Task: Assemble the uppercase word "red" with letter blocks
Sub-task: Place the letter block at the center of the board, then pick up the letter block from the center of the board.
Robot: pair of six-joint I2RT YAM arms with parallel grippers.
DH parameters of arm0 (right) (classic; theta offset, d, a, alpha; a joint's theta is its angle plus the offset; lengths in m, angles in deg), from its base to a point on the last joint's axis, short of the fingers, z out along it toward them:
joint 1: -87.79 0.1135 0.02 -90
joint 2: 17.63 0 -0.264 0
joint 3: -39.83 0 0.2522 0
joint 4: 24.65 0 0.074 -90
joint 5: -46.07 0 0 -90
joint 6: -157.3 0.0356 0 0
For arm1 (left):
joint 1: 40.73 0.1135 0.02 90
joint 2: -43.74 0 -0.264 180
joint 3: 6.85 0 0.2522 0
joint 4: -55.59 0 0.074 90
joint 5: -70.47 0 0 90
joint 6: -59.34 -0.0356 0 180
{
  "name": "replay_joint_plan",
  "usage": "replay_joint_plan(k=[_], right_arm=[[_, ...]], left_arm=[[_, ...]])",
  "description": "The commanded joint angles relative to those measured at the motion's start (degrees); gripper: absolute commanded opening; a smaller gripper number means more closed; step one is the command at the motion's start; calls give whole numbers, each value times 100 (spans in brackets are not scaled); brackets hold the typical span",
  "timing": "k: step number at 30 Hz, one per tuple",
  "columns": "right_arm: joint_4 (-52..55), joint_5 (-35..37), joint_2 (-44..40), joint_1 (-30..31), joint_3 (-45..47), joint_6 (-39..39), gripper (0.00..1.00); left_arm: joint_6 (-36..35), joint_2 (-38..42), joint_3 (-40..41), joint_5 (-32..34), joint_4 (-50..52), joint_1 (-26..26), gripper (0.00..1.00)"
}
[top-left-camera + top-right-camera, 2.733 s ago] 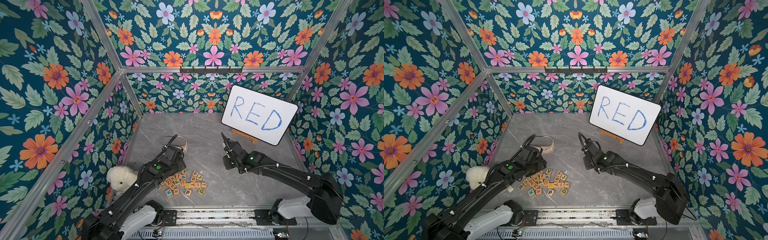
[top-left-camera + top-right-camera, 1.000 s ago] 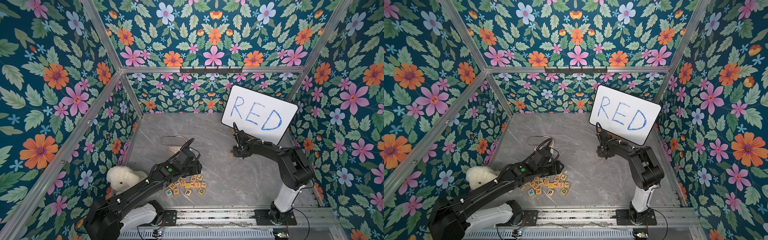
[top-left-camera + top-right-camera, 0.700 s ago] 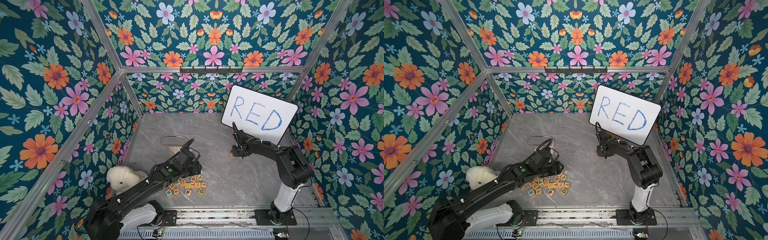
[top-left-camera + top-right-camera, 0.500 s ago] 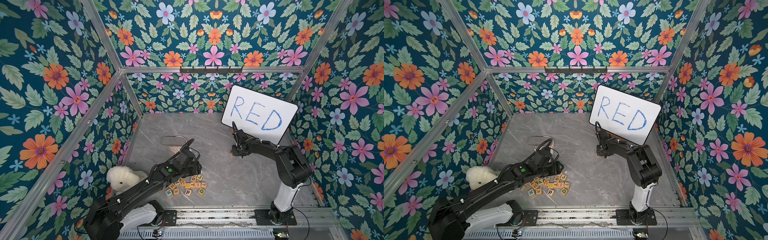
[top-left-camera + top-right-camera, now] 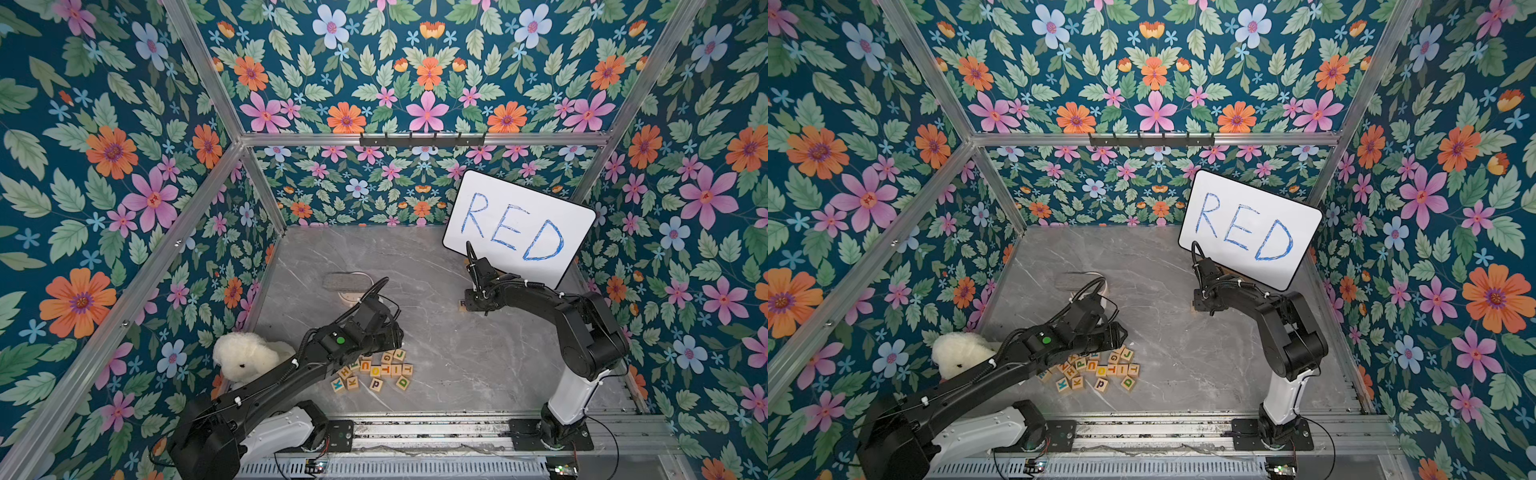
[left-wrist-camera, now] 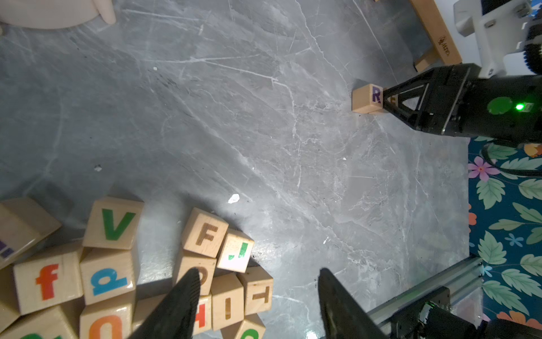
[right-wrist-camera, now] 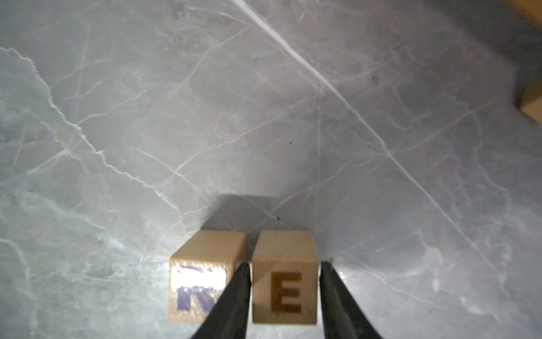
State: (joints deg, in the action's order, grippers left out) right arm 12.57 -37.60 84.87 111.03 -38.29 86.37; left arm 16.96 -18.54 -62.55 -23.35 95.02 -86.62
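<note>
Lower centre, the left gripper (image 5: 397,332) hangs spread, empty, above the pile (image 5: 374,370) with the D block (image 5: 402,381); mid-right, the right gripper (image 5: 471,303) hugs the E block (image 7: 284,293), clamped or loose I cannot tell, one finger squeezed against the R block (image 7: 199,290), so crooked lifting could skew both.

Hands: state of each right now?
Left hand: open, empty.
Right hand: straddles the E block; gripping or released, cannot tell.

Bright, even light, sharp from above. Close up, glare whites out the R block (image 7: 198,289); beside it the E block (image 7: 284,290) throws a soft shadow.
</note>
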Motion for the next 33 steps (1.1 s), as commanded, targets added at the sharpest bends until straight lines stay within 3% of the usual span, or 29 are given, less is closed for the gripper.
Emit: replay_joint_plan(k=[1, 5, 12, 17, 21, 26, 33], right_arm=[[231, 15, -106, 4, -82, -24, 43], [496, 105, -467, 4, -58, 23, 43], [717, -118, -2188, 380, 380, -151, 42], [665, -439, -3159, 1281, 809, -223, 43], [351, -532, -3709, 2239, 1477, 206, 43], [304, -246, -3824, 3179, 1886, 665, 43], [-51, -408, -3641, 3667, 2016, 611, 43]], left_arm=[[-59, -5, -50, 41, 16, 1, 66], [-62, 48, -101, 186, 95, 1, 66], [138, -10, -27, 515, 167, 17, 65], [494, 263, 285, 640, -1, 27, 64], [695, 677, 655, 723, -117, 83, 64], [976, 947, 1020, 457, -364, 203, 63], [1067, 1128, 779, 803, 858, 202, 62]])
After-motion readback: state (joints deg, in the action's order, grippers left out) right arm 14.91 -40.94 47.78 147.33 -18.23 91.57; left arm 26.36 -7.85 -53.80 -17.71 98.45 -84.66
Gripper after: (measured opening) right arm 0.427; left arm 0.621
